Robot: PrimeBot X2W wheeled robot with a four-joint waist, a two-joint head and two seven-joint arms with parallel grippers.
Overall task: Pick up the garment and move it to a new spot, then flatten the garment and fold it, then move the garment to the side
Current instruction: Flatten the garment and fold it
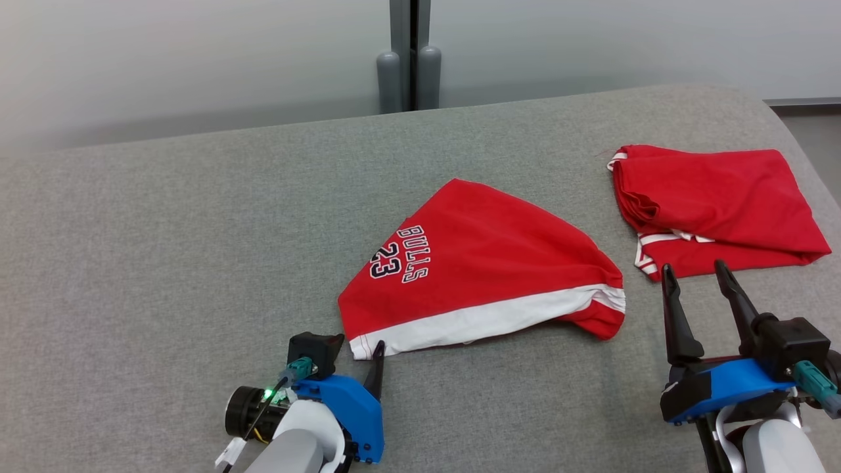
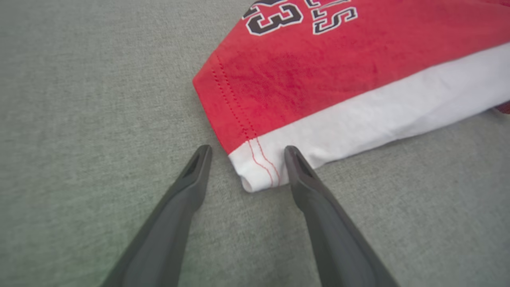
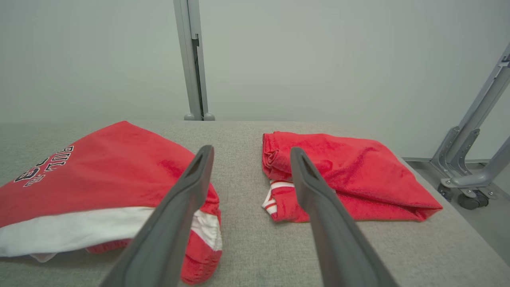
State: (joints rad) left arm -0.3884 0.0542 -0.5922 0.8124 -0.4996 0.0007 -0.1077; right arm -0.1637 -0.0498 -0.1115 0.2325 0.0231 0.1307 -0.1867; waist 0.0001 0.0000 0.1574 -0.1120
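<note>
The garment (image 1: 486, 263) is a pair of red shorts with a white band and a black "BULLS 23" print. It lies loosely bunched in the middle of the grey padded table (image 1: 197, 230). My left gripper (image 1: 368, 358) is open at the near left corner of the shorts. In the left wrist view the white hem corner of the garment (image 2: 318, 79) lies between the fingers of the left gripper (image 2: 247, 150). My right gripper (image 1: 694, 268) stands open and empty, fingers forward. In the right wrist view, this gripper (image 3: 252, 149) is above the gap between the garment (image 3: 99, 171) and a second red piece.
A second red garment (image 1: 716, 197), folded, lies at the table's far right (image 3: 346, 175). Grey posts (image 1: 407, 59) stand behind the table against a pale wall. A metal frame on casters (image 3: 470, 159) stands off the right edge.
</note>
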